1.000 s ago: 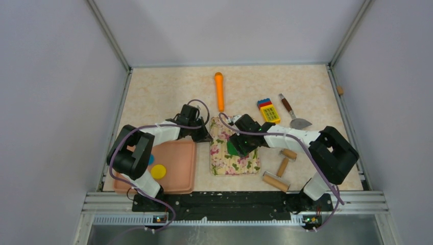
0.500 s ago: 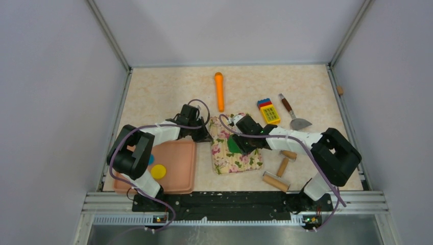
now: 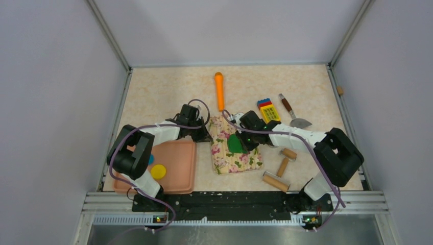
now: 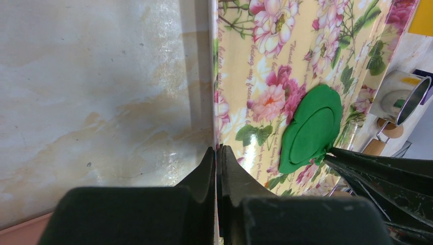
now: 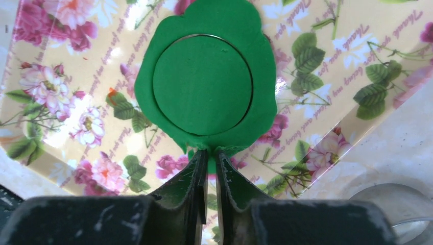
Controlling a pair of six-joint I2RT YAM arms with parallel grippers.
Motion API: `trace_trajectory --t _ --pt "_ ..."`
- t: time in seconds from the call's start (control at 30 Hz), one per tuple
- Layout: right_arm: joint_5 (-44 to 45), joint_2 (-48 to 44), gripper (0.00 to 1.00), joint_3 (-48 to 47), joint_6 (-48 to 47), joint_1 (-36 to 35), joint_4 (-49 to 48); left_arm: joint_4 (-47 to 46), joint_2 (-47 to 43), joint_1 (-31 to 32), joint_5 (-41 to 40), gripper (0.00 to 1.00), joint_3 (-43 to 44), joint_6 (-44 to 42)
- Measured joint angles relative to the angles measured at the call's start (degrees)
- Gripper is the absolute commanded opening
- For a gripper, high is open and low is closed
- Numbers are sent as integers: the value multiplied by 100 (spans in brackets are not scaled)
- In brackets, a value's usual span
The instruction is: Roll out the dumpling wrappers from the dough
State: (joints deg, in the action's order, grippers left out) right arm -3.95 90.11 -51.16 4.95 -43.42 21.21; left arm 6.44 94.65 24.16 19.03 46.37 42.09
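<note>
The dark green dough point(image 5: 263, 102) lies flattened and ragged-edged on the floral mat point(image 5: 76, 122). A neat round dumpling wrapper point(image 5: 202, 84) is cut within it and still sits inside the ragged rim. My right gripper point(image 5: 209, 153) is shut on the dough's near edge, with green clay pinched between its fingertips. My left gripper point(image 4: 218, 150) is shut on the mat's left edge point(image 4: 216, 102). From above, the dough point(image 3: 235, 143) sits mid-mat, between the left gripper point(image 3: 208, 138) and the right gripper point(image 3: 246, 142).
A pink tray point(image 3: 178, 163) at the left holds a yellow disc point(image 3: 158, 171) and a blue one point(image 3: 151, 159). An orange stick point(image 3: 219, 91), a toy block point(image 3: 268, 111) and a spatula point(image 3: 293, 115) lie behind. Wooden rollers point(image 3: 275, 181) and a metal ring cutter point(image 4: 406, 97) sit right of the mat.
My right gripper has closed from open onto the dough's edge and shifted slightly right. The mat has turned a little. The left gripper stays put.
</note>
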Motion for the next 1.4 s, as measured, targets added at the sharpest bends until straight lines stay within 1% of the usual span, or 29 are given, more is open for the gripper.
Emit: trace_trajectory --t 0.17,0.33,0.37,0.4,0.43,0.47,0.57,0.67,0.7,0.73,0.87,0.9,1.13,1.4 --pt "-184 -13 11 -138 46 57 166 2 0 -9 13 0 0 -7" --pt "-291 -15 10 -343 87 273 243 -2 0 -9 17 0 -4 -9" --pt "-313 -15 13 -374 87 295 245 -2 0 -9 17 0 -4 -7" --pt "-330 -17 23 -407 92 317 249 -2 0 -9 17 0 -4 -9" --pt "-328 -17 36 -417 111 319 236 -2 0 -9 17 0 -4 -9" --pt "-308 -22 42 -433 142 319 254 -2 0 -9 17 0 -4 -9" --pt "-170 -31 48 -446 188 319 369 -4 0 -9 17 0 -4 -9" --pt "-162 -31 64 -442 210 319 557 -4 0 -9 17 0 -4 -9" --pt "-173 -31 65 -433 219 319 592 -4 0 -9 17 0 -4 -9" --pt "-181 -31 64 -404 227 319 603 -4 0 -9 17 0 -4 -9" --pt "-223 -37 51 -243 214 319 621 -7 0 -9 20 0 -7 -11" --pt "-227 -37 49 -210 216 319 625 -4 0 -9 20 0 -7 -11" --pt "-306 11 45 -175 216 317 529 -7 4 -11 22 0 -4 -9" --pt "-433 179 44 -98 221 223 339 -9 13 -24 59 0 -4 -9"
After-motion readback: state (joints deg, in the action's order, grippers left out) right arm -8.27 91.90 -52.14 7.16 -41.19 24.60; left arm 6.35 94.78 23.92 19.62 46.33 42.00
